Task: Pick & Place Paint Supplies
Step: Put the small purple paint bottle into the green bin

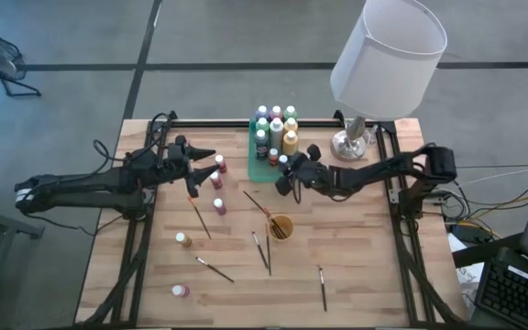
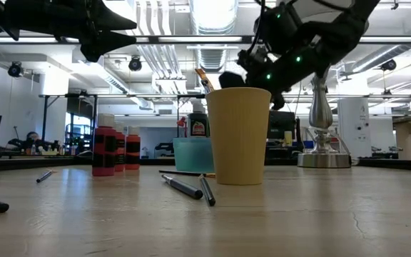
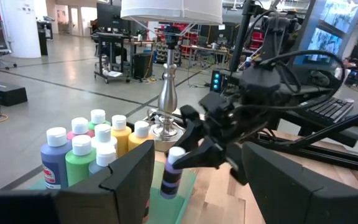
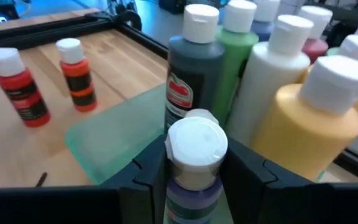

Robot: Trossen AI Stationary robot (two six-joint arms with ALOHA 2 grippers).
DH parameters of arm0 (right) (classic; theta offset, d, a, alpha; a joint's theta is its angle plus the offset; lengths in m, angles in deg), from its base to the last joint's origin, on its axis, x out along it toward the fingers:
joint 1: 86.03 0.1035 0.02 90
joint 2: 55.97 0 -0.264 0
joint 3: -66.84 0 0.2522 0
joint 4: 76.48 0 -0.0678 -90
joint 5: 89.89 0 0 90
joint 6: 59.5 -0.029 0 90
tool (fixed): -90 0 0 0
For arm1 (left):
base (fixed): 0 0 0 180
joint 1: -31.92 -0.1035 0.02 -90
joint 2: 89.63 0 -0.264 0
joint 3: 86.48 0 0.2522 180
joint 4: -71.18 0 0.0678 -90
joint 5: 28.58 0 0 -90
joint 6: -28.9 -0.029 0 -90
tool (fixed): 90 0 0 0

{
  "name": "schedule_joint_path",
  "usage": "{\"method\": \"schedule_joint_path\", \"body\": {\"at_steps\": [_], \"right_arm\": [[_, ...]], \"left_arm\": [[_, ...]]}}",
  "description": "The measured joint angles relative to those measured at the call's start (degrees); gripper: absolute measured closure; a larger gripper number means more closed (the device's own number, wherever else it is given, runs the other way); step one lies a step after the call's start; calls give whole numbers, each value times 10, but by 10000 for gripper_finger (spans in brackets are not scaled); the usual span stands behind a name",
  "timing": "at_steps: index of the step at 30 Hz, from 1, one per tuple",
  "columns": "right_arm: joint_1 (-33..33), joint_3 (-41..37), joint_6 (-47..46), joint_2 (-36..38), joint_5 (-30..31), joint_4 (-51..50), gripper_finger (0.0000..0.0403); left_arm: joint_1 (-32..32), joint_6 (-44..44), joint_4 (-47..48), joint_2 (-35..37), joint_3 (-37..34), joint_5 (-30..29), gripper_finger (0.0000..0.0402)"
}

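My right gripper [image 4: 194, 171] is clamped on a purple paint bottle [image 4: 194, 163], its white cap standing up between my fingers, above the near end of the green tray [image 1: 257, 167]. The other bottles [image 1: 276, 126] cluster at about twelve o'clock from it. My left gripper [image 1: 205, 158] hovers with its jaws apart at nine o'clock, above the red bottles [image 1: 218, 170].

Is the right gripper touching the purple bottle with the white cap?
Touching. The right wrist view shows the right gripper with both dark fingers pressed against the purple bottle just under its cap, above the green tray.
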Motion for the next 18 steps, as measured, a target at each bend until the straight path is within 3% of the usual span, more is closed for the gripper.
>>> {"method": "schedule_joint_path", "body": {"at_steps": [12, 18], "right_arm": [[-21, -19, -28, -19, -18, 31, 288], [-30, -82, -31, -19, -18, 161, 291]], "left_arm": [[0, 0, 0, 0, 0, 0, 154], [0, 0, 1, 0, 0, 0, 154]]}}
